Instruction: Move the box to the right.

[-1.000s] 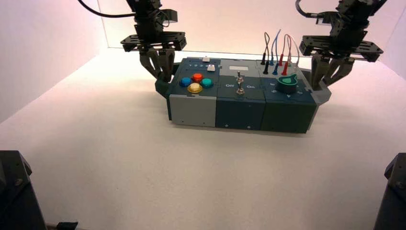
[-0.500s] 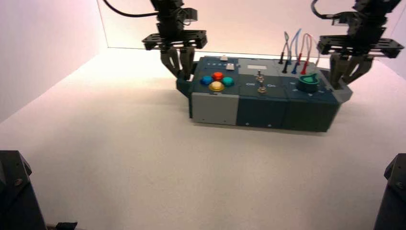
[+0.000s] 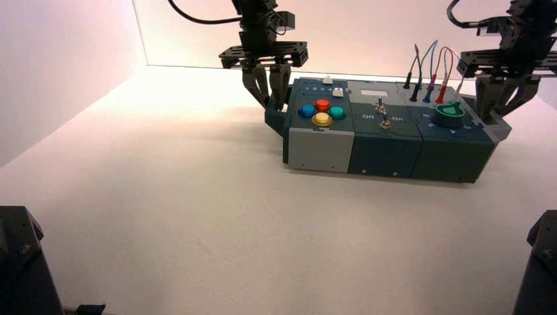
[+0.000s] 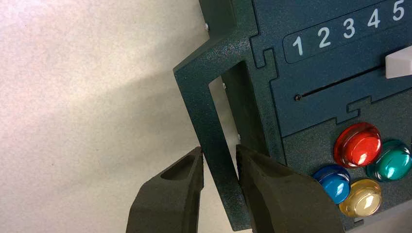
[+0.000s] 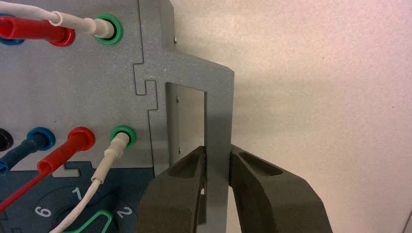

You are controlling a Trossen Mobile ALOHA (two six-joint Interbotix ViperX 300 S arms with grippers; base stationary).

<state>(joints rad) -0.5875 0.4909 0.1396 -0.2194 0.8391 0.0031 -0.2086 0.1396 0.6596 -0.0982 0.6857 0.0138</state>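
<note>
The left gripper (image 3: 274,106) points down at the left end of the box (image 3: 384,151), its fingers (image 4: 171,194) apart astride the handle (image 4: 209,131). The right gripper (image 3: 491,115), also pointing down, pinches the handle at the box's right end.

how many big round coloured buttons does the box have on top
4, clustered on the box's left section: red farthest back, blue left, green right, yellow nearest the front.
</note>
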